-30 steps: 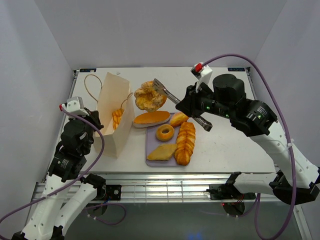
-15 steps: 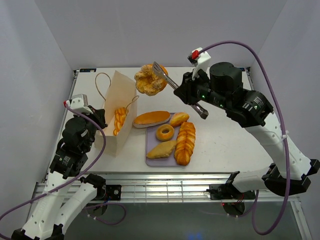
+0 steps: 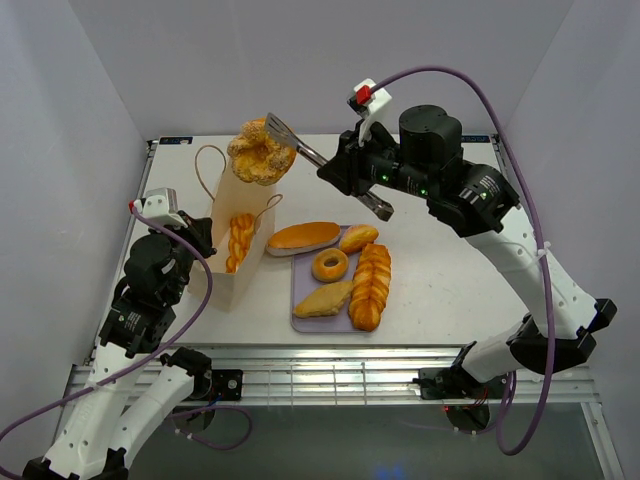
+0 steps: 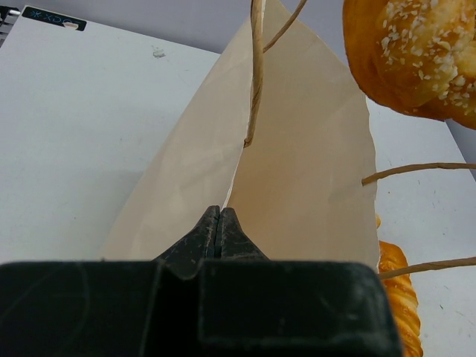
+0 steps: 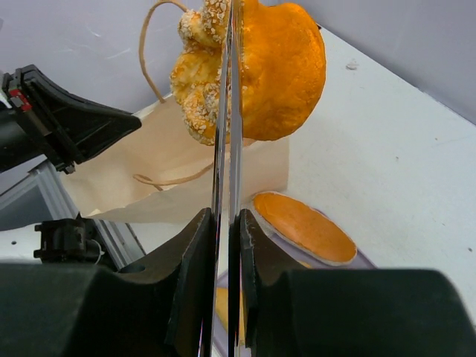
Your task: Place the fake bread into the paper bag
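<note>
The paper bag (image 3: 222, 262) stands at the left with its mouth open; a twisted bread (image 3: 237, 240) shows inside it. My left gripper (image 3: 203, 236) is shut on the bag's near edge (image 4: 223, 195). My right gripper (image 3: 338, 172) is shut on silver tongs (image 3: 296, 146), which clamp a seeded golden bun (image 3: 262, 153) in the air above the bag's mouth. In the right wrist view the tongs (image 5: 227, 126) run between my jaws up to the bun (image 5: 275, 71), with the bag (image 5: 163, 167) below. The bun also shows in the left wrist view (image 4: 416, 52).
A lavender tray (image 3: 300, 322) right of the bag holds a long flat loaf (image 3: 303, 236), a round bun (image 3: 357, 238), a ring (image 3: 329, 265), a braided loaf (image 3: 370, 285) and a turnover (image 3: 325, 303). The bag's cord handles (image 3: 205, 165) stick up.
My right arm has carried the tongs and bun up and to the left, from behind the tray to above the bag. The left gripper keeps its hold on the bag.
</note>
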Controlling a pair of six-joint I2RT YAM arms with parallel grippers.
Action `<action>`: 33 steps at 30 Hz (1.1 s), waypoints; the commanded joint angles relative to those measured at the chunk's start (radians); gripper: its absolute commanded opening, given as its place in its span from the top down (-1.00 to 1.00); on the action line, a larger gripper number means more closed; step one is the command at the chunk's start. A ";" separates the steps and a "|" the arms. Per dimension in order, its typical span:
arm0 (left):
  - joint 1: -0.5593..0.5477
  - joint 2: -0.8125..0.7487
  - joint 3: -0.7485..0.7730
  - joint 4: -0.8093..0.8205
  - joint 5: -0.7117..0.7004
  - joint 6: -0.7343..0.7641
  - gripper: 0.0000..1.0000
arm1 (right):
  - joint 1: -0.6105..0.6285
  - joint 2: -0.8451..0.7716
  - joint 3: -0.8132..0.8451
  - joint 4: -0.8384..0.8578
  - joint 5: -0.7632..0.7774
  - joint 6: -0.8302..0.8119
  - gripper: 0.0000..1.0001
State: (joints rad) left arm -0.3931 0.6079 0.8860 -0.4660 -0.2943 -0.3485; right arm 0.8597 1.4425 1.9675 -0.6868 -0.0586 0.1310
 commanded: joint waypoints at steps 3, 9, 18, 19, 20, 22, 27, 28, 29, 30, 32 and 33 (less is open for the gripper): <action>-0.004 0.001 0.024 0.023 0.014 0.011 1.00 | 0.006 0.009 -0.004 0.164 -0.122 -0.002 0.71; -0.004 -0.003 0.018 0.020 0.006 0.011 1.00 | 0.007 0.012 -0.067 0.199 -0.156 0.001 0.70; -0.004 -0.002 0.013 0.006 -0.031 0.003 1.00 | 0.006 0.016 -0.145 0.233 -0.172 0.015 0.68; -0.004 -0.002 0.013 0.004 -0.032 0.003 1.00 | 0.006 0.018 -0.150 0.234 -0.172 0.016 0.68; -0.004 -0.003 0.013 0.004 -0.037 0.003 1.00 | 0.007 0.021 -0.150 0.234 -0.172 0.016 0.65; -0.004 -0.002 0.011 0.004 -0.042 0.006 1.00 | 0.007 0.028 -0.148 0.234 -0.175 0.016 0.60; -0.004 -0.002 0.007 0.001 -0.058 0.017 1.00 | 0.006 0.052 -0.125 0.222 -0.173 0.021 0.33; -0.004 -0.005 0.005 0.001 -0.060 0.022 1.00 | 0.006 0.052 -0.124 0.222 -0.173 0.019 0.31; -0.004 -0.008 0.004 0.000 -0.063 0.023 1.00 | 0.006 0.055 -0.122 0.222 -0.173 0.019 0.26; -0.004 -0.008 0.001 0.001 -0.069 0.023 1.00 | 0.006 0.058 -0.121 0.222 -0.175 0.019 0.24; -0.004 -0.013 -0.001 -0.002 -0.074 0.028 1.00 | 0.006 0.059 -0.119 0.219 -0.175 0.019 0.18; -0.004 -0.014 -0.001 -0.002 -0.077 0.029 1.00 | 0.007 0.061 -0.117 0.221 -0.176 0.019 0.15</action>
State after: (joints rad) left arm -0.3931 0.6037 0.8856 -0.4660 -0.3500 -0.3328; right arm 0.8597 1.5043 1.8153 -0.5411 -0.2203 0.1501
